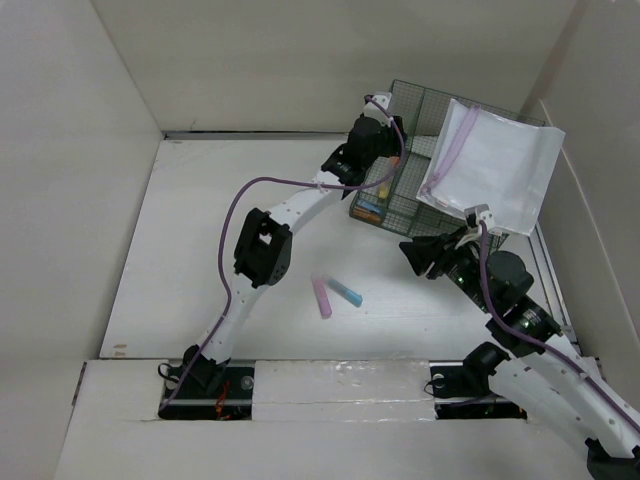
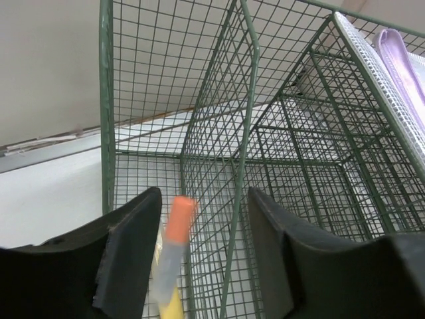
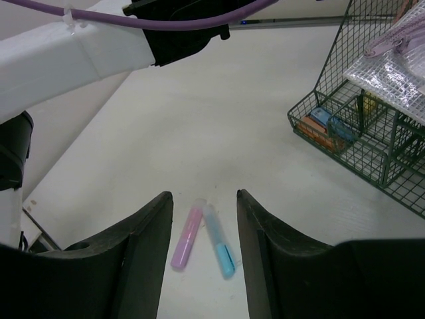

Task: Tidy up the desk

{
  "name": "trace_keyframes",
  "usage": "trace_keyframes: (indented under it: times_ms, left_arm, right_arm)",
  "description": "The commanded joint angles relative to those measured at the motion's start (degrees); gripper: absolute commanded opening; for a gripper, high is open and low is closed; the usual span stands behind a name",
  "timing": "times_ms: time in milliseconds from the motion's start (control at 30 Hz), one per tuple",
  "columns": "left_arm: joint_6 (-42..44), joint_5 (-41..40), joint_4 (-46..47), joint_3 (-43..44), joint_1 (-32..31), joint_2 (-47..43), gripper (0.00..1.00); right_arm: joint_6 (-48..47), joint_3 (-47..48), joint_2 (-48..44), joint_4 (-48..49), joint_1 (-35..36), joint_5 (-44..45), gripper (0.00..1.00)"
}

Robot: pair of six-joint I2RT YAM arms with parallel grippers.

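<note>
Table comes first: a broad, flat, matte white top that fills the floor of the cell, walled by white panels, with both arms bolted along its near edge. It looks stiff and fixed, so I'd say nobody takes hold of it at all. Tidying it means lifting away the small loose things that lie on it.

At the far right corner stands a green wire basket, split into compartments, with some coloured items in the low front ones. A clear mesh pouch with a lilac zip leans out of its taller back section.

The left hand hangs over the basket's left compartment with its fingers apart. An orange-capped marker stands between them, close by the left pad but well clear of the right one, so it isn't clamped.

The right hand hovers above mid-table, jaws moderately wide and holding nothing.

Below it a pink highlighter and a blue highlighter lie on bare table, touching at their far ends and splaying apart towards the near edge. They look light, hard and smooth, and likely to roll or skid. I'd pinch one across the middle of its barrel, and since they touch, mind the neighbour getting nudged.
</note>
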Motion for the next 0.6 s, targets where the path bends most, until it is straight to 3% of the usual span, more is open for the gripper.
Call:
trace_keyframes:
  times_ms: [0, 133, 233, 333, 367, 500, 567]
  left_arm:
    - [0.6, 1.5, 3.4, 1.3, 0.1, -2.5, 0.51]
    - [1.2, 0.6, 5.6, -5.5, 0.1, -10.6, 0.64]
    - [0.3, -1.1, 5.5, -8.7, 0.1, -15.3, 0.65]
    - [-3.2, -2.9, 9.1, -20.5, 0.1, -25.7, 0.65]
    - [-4.4, -3.3, 10.5, -28.8, 0.1, -28.8, 0.65]
    - [-12.9, -8.5, 14.2, -49.4, -1.8, -46.2, 0.65]
    - [-13.9, -11.5, 14.6, -59.8, -3.7, -50.7, 0.66]
  right_arm:
    - [0.1, 3.0, -0.3, 2.0, -0.3, -0.6, 0.49]
    - [0.2, 5.0, -0.4, 3.3, -0.3, -3.1, 0.57]
    - [0.0, 6.8, 0.0, 4.4, -0.3, -4.1, 0.6]
    - [2.2, 10.2, 1.6, 5.4, -0.3, -5.3, 0.68]
    - [4.3, 13.3, 3.4, 7.1, -0.3, -5.4, 0.72]
    - [8.8, 25.3, 9.4, 1.4, -0.3, -4.6, 0.8]
    - [10.8, 30.1, 11.1, 0.4, -0.3, -5.8, 0.84]
